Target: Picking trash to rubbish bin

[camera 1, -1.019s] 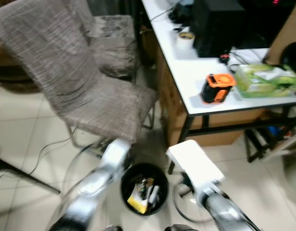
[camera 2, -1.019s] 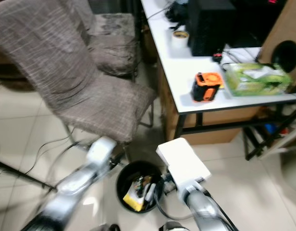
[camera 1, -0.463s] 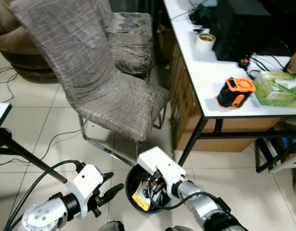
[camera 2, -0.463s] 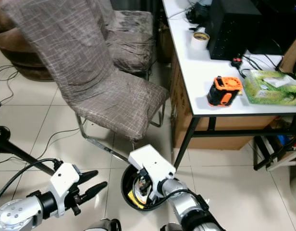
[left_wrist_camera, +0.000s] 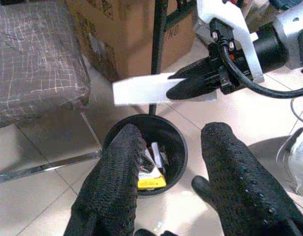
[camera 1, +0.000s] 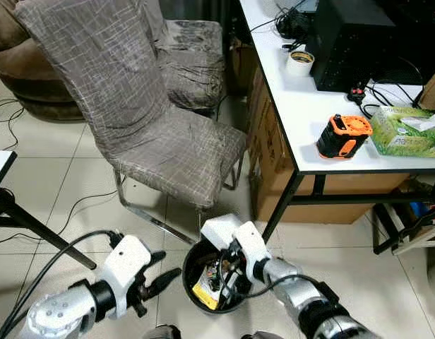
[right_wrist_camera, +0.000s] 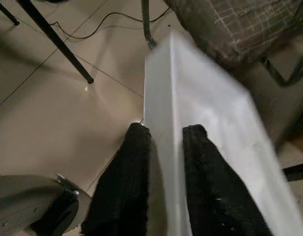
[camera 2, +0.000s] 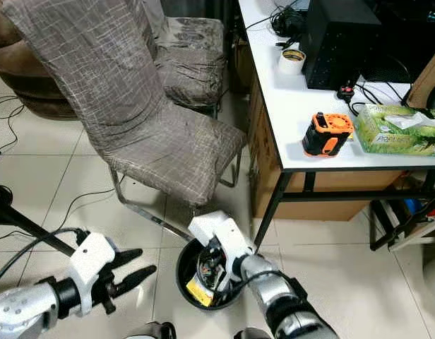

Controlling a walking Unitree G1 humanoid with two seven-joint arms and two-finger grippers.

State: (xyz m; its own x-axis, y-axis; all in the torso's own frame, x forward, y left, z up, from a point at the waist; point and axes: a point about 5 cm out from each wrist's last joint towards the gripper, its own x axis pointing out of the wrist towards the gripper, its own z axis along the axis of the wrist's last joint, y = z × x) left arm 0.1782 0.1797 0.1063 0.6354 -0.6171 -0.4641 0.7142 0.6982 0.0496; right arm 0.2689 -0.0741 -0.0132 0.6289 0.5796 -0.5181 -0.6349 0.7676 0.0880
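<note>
Right claw (left_wrist_camera: 191, 86) clamped on white box, held just above rim of black rubbish bin (camera 1: 191, 260) on tiled floor (camera 1: 55, 176). Bin holds yellow packet (left_wrist_camera: 150, 183) among other scraps. Left claw (camera 1: 164, 274) hovers beside bin, fingers (left_wrist_camera: 117, 187) apart, gripping nothing. Bin sits near front leg of white surface (camera 1: 302, 120), beside grey fabric-covered chair (camera 1: 154, 134).

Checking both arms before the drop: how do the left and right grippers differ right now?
The left gripper is open and holds nothing; the right gripper is shut on a white box. The left gripper sits beside the black bin, high over the floor; the right gripper is above the bin's rim. Both have black fingers and are close to the bin.
</note>
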